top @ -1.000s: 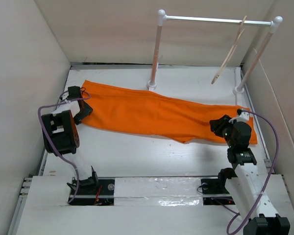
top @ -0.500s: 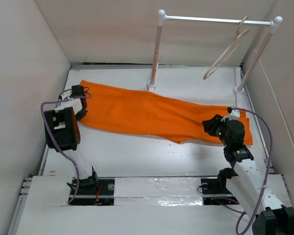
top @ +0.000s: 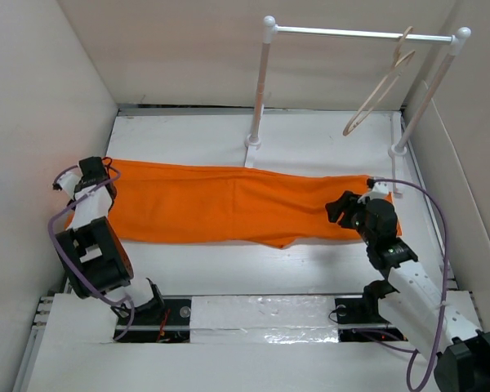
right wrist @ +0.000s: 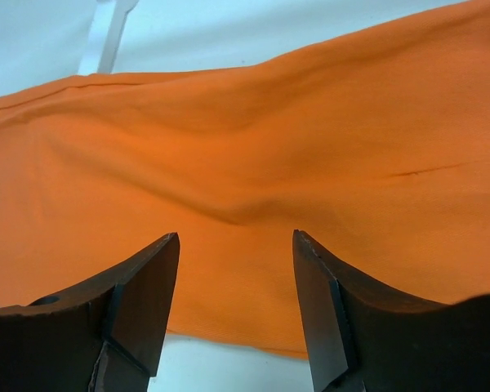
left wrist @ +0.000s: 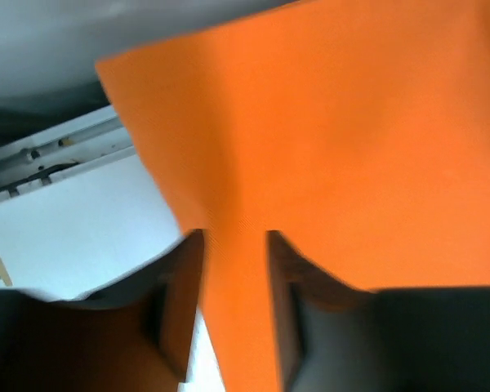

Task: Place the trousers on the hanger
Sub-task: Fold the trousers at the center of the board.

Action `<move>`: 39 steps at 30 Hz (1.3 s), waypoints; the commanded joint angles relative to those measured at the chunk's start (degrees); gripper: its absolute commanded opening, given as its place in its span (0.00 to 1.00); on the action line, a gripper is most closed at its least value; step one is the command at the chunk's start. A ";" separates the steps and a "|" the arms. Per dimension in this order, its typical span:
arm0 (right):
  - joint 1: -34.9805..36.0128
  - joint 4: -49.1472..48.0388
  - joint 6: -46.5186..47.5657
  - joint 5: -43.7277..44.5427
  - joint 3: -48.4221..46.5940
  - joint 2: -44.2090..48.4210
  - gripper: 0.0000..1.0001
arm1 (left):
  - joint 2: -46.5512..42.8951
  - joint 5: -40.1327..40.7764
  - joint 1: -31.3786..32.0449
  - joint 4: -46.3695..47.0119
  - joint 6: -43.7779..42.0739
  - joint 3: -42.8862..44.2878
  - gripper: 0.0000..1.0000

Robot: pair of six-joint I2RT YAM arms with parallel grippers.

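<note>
Bright orange trousers [top: 229, 204] lie flat across the table; the beige hanger [top: 381, 82] hangs tilted on the rail.

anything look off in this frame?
The hanger hangs skewed on the rail, its body slanting left instead of straight down. The trousers lie spread flat; nothing else odd.

The top view looks down from behind over the whole table [top: 310, 269]. Both wrist views sit close to the trousers [top: 229, 204], seen in all three.
</note>
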State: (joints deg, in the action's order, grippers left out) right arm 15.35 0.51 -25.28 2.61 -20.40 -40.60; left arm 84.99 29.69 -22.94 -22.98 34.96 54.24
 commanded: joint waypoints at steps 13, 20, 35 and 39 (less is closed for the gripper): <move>-28.26 12.05 -8.39 11.63 5.02 9.66 0.70 | -13.61 -10.78 41.20 10.58 -2.00 6.67 0.03; -39.95 9.07 -8.30 2.50 8.01 5.19 0.70 | -24.51 -23.28 42.36 17.62 -4.81 0.43 0.00; -46.04 -8.25 -1.97 -17.11 6.94 -13.75 0.00 | -23.38 -24.94 42.36 16.04 -7.10 1.49 0.01; -32.97 -1.34 -0.65 -16.16 6.53 5.05 0.00 | -23.29 -29.60 42.36 19.28 -4.30 -1.14 0.00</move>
State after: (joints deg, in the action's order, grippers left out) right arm -24.40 -2.98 -28.38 -10.48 -12.62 -43.51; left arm 62.24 4.08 19.75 -7.99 28.97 54.87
